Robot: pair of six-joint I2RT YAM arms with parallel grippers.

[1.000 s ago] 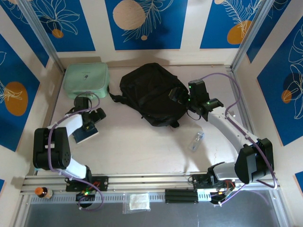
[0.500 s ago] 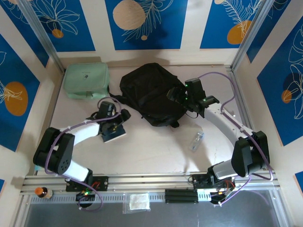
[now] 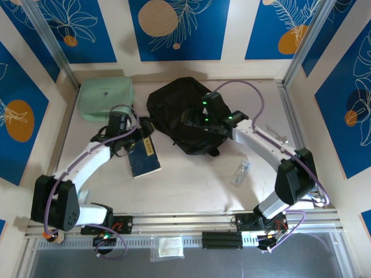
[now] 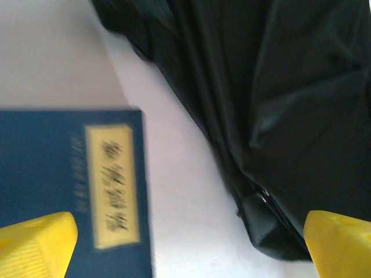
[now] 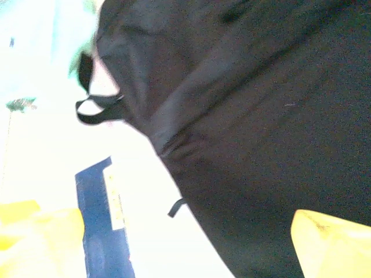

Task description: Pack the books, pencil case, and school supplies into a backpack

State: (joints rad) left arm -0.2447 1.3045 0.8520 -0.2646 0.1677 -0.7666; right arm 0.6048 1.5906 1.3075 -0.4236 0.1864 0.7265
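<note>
Lying flat: one book [image 3: 145, 157], one backpack [image 3: 174, 107].

Black backpack [image 3: 171, 107], navy book [image 3: 145, 159] flat beside it, clear piece [image 3: 240, 172] apart

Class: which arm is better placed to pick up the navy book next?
Left. The left gripper, open, hangs over the navy book's edge; the right gripper sits above the backpack, farther off.

blue floral wall panels [image 3: 174, 29], white packet [image 3: 170, 247] by front rail [image 3: 174, 218], small bottle [image 3: 53, 236]
</note>
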